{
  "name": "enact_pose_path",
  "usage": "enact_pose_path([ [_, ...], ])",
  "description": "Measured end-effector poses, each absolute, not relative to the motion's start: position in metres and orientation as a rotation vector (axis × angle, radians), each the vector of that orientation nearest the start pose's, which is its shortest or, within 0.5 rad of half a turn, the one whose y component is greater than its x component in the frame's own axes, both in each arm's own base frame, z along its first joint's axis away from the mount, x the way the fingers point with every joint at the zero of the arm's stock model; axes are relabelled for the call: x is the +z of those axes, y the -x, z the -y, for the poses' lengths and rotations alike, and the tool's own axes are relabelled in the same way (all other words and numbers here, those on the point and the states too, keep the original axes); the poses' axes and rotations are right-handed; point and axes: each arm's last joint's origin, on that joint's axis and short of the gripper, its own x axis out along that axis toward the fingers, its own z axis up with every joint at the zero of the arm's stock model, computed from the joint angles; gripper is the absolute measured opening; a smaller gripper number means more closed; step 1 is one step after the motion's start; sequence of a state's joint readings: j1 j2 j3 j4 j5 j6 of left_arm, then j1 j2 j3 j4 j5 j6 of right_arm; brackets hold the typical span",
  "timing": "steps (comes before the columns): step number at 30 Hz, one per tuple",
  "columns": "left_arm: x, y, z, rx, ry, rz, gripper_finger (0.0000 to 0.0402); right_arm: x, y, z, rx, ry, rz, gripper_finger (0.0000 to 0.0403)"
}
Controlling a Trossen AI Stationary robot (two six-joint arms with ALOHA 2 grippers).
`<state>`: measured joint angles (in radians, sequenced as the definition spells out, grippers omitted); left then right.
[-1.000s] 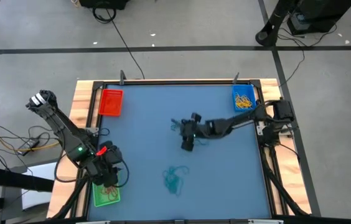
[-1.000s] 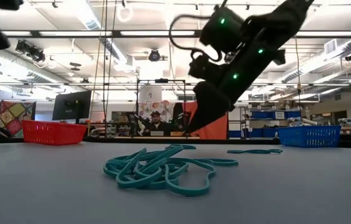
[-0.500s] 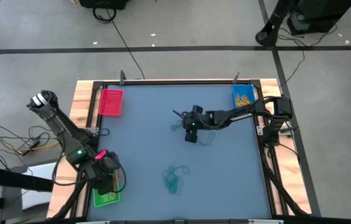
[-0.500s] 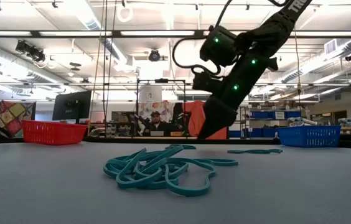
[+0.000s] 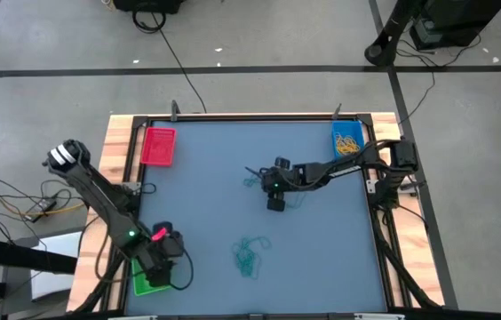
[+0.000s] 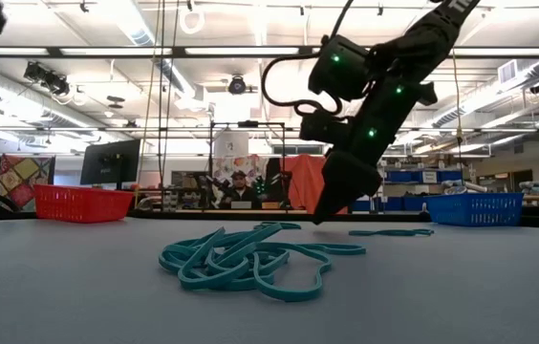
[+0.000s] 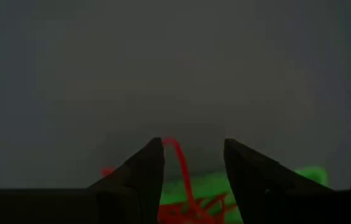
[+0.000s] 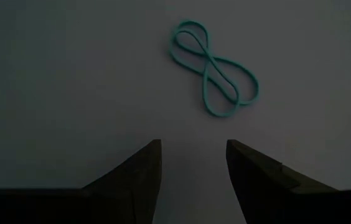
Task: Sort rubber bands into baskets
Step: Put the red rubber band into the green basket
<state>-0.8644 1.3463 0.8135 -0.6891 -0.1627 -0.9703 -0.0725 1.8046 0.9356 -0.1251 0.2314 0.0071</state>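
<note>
My left gripper (image 5: 163, 267) (image 7: 191, 142) is open over the green basket (image 5: 148, 284) at the near left, which holds red rubber bands (image 7: 191, 208). One red band (image 7: 177, 163) rises between its fingers. My right gripper (image 5: 275, 204) (image 8: 191, 143) is open at mid-table, pointing down, its tips just above the mat (image 6: 319, 218). A teal band (image 8: 213, 68) twisted into a figure eight lies flat on the mat ahead of it. A pile of teal bands (image 5: 249, 255) (image 6: 250, 263) lies nearer the front edge. My left gripper has the upper end of a red band (image 7: 166, 142) right beside the tip of one finger. I cannot tell whether the band touches the finger. The band's lower end runs down into the green basket.
The red basket (image 5: 158, 147) (image 6: 83, 203) stands at the far left. The blue basket (image 5: 348, 140) (image 6: 485, 207) with yellow bands stands at the far right. More loose teal bands (image 5: 252, 180) lie beside my right gripper. A wooden frame (image 5: 117, 160) borders the mat.
My left gripper has gone toward the table's near edge and now hangs over the green basket. My right gripper has shifted a little toward the right edge and come down closer to the mat.
</note>
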Motion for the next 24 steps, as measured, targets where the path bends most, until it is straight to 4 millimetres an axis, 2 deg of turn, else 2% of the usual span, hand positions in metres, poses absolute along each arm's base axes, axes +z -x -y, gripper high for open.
enact_pose_path([
  [4,0.187,-0.159,0.178,-0.024,0.22,-1.305,0.0172,0.132,-0.337,0.028,-0.275,0.077,-0.988,0.0191],
  [10,0.178,-0.162,0.169,0.042,0.209,-1.409,0.0161,0.132,-0.337,0.029,-0.275,0.079,-0.989,0.0191],
  [13,0.179,-0.164,0.166,0.031,0.223,-1.427,0.0125,0.132,-0.336,0.028,-0.276,0.077,-0.991,0.0184],
  [18,0.186,-0.167,0.17,-0.048,0.202,-1.432,0.0021,0.131,-0.336,0.028,-0.277,0.075,-0.998,0.0161],
  [24,0.211,-0.172,0.174,-0.042,0.167,-1.42,0.0007,0.131,-0.336,0.028,-0.261,0.049,-0.994,0.0138],
])
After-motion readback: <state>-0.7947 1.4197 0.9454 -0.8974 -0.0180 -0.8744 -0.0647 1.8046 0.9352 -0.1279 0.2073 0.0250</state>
